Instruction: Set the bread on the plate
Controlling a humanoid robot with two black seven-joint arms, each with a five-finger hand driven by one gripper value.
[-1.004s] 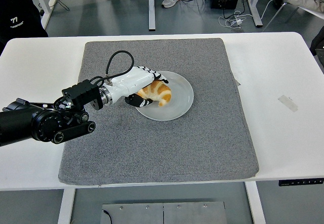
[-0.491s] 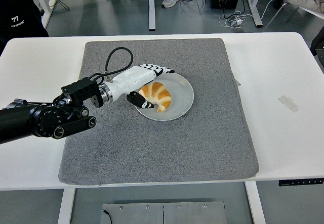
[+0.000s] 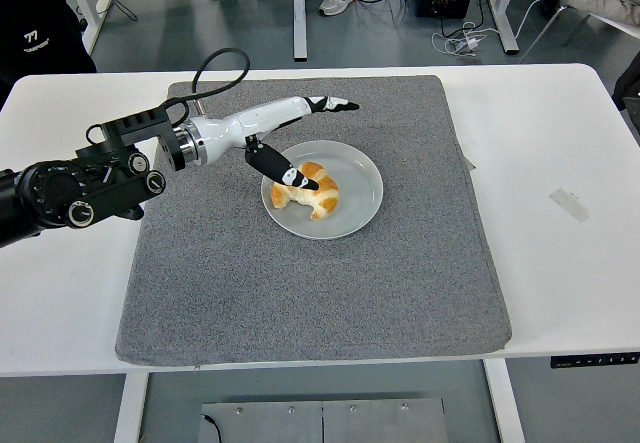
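A golden croissant-shaped bread (image 3: 312, 191) lies on the white plate (image 3: 360, 201), left of its middle. The plate rests on the grey mat (image 3: 400, 273). My left hand (image 3: 318, 141) hovers above the plate's left rim with its fingers spread and nothing in them. Its long fingers (image 3: 335, 103) point right over the mat behind the plate, and the thumb (image 3: 282, 169) hangs down in front of the bread's left end. The right arm does not show.
The grey mat covers the middle of the white table (image 3: 560, 143). A small clear tag (image 3: 568, 203) lies on the table at the right. People's shoes and cables show on the floor beyond the far edge.
My left hand let go of the bread, spread its fingers, and lifted up and back to the left. The bread stays on the plate.
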